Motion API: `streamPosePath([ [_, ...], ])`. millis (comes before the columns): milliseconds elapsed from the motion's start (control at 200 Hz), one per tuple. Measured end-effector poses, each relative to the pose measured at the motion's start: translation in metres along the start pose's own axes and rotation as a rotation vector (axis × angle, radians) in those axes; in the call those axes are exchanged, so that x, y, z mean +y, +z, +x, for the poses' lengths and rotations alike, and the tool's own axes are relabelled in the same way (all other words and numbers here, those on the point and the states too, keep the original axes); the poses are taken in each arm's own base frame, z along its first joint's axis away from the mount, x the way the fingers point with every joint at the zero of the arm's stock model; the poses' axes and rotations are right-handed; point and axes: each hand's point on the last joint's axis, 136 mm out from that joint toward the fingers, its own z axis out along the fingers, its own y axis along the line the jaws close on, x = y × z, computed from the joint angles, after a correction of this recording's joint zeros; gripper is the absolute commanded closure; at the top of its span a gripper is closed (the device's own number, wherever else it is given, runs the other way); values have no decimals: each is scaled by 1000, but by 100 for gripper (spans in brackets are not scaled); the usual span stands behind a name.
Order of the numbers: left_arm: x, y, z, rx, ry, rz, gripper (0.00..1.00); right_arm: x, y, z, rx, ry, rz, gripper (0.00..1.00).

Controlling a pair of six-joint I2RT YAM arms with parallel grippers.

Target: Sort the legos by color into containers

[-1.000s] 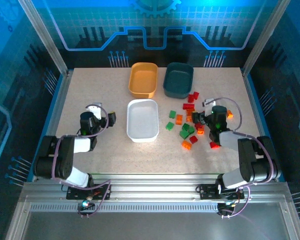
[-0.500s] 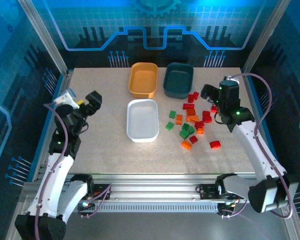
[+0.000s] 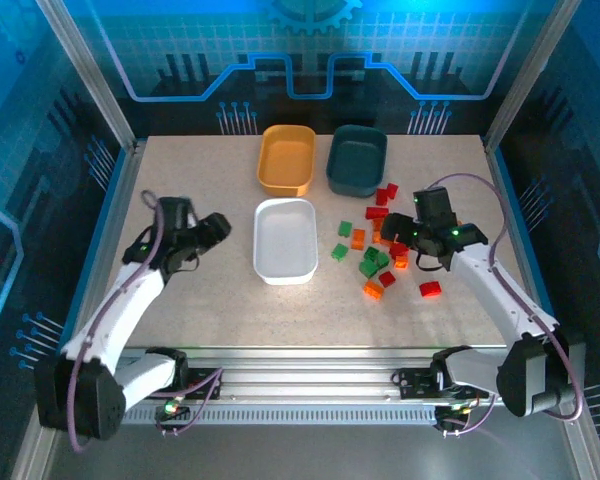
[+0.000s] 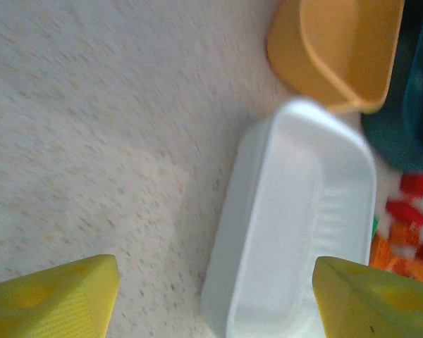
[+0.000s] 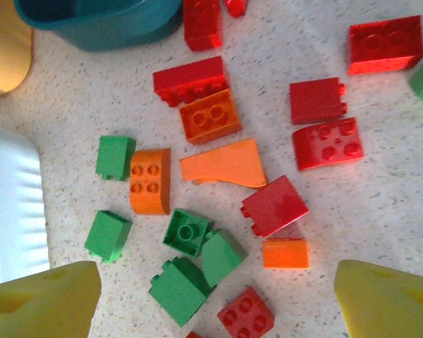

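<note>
Left end effector [image 3: 216, 228] hangs well left of the white tray [image 3: 259, 240]

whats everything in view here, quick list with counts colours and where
white tray: one, white, centre of the table, looks empty
orange-yellow tray: one, orange-yellow, far side, behind the white tray, looks empty
teal tray: one, dark teal, far side, right of the orange-yellow one, looks empty
red legos: several, red, loose on the table right of the white tray
orange legos: a few, orange, mixed into the same scatter
green legos: several, green, same scatter, mostly its near-left part
table: one, speckled beige
left gripper: one, black, yellow-tipped fingers apart, left of the white tray
right gripper: one, black, yellow tips apart, above the scatter
</note>
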Motion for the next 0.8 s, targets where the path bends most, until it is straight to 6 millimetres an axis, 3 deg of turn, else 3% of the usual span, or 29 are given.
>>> streamPosePath([
  [125, -19, 30, 34, 149, 116, -28, 26, 6, 11, 11, 52, -28, -7, 14],
  [290, -24, 65, 57, 270, 198, -86, 32, 16, 20, 15, 87, -61, -13, 16],
  [480, -26, 92, 63, 303, 277, -158, 43, 24, 23, 13, 96, -85, -20, 19],
  [630, -15, 99, 63, 298, 298, -210, 63, 27, 28, 13, 109, -103, -17, 22],
  [800, -17, 101, 61, 290, 328, -200, 82, 29, 34, 9, 118, -107, -6, 22],
])
